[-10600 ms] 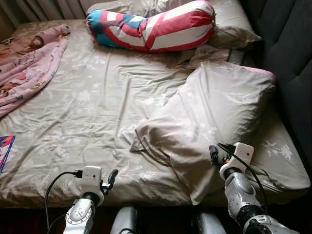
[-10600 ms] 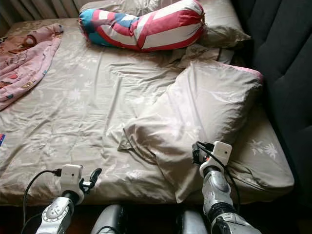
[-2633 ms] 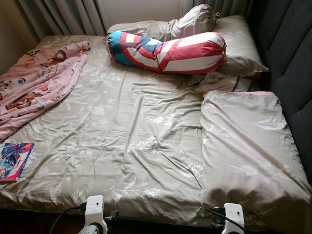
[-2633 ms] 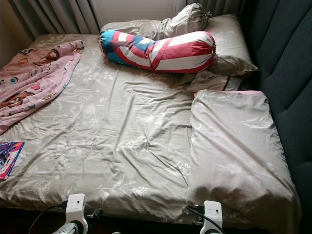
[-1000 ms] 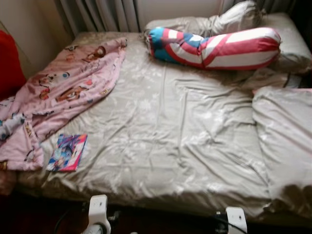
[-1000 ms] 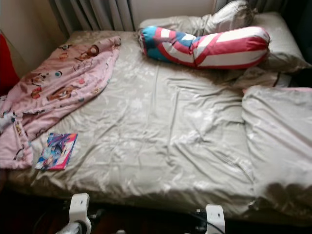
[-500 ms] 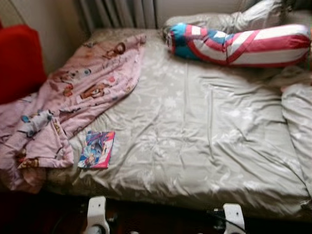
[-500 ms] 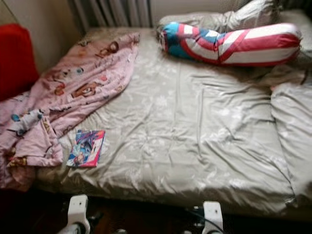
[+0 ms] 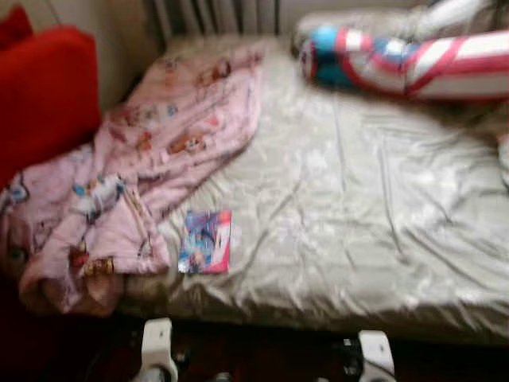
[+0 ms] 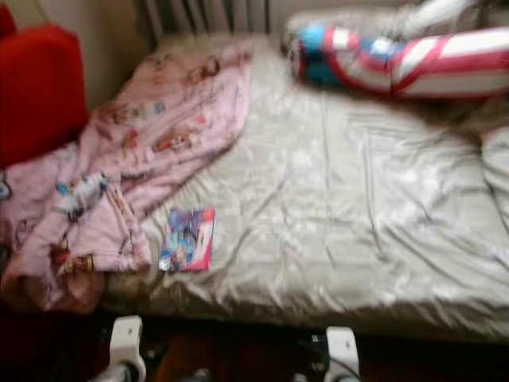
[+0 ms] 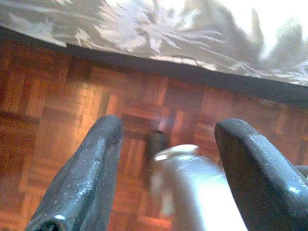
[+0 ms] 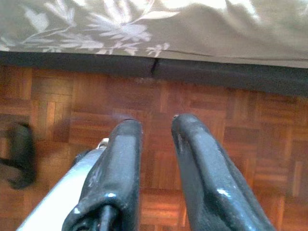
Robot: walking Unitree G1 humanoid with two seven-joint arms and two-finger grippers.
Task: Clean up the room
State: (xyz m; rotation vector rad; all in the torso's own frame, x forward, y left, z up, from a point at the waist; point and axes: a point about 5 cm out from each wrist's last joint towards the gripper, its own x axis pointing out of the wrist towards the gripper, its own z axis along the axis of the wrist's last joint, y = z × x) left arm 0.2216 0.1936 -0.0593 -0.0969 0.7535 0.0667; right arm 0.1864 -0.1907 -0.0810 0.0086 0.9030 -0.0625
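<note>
A bed with a crumpled grey floral sheet [image 9: 358, 215] lies before me. A colourful book [image 9: 206, 241] rests near its front edge, just right of a pink printed blanket [image 9: 159, 159] that spills over the left side. A red, white and blue bolster [image 9: 413, 60] lies at the far right. Both arms hang low in front of the bed; their white wrist mounts [image 9: 157, 341] [image 9: 374, 350] show at the bottom. My left gripper [image 11: 168, 122] is wide open over the parquet. My right gripper [image 12: 155, 120] has a narrow gap and holds nothing.
A red cushion [image 9: 44, 95] stands against the wall at the left of the bed. Grey curtains [image 9: 215, 14] hang behind the far side. Brown parquet floor [image 12: 216, 110] runs under the bed's dark base edge [image 12: 231, 77]. The eye views are blurred.
The camera has swung left: the book, pink blanket and red cushion now sit nearer the middle, and the large pillow at the right has nearly left the view. Both arms stay low.
</note>
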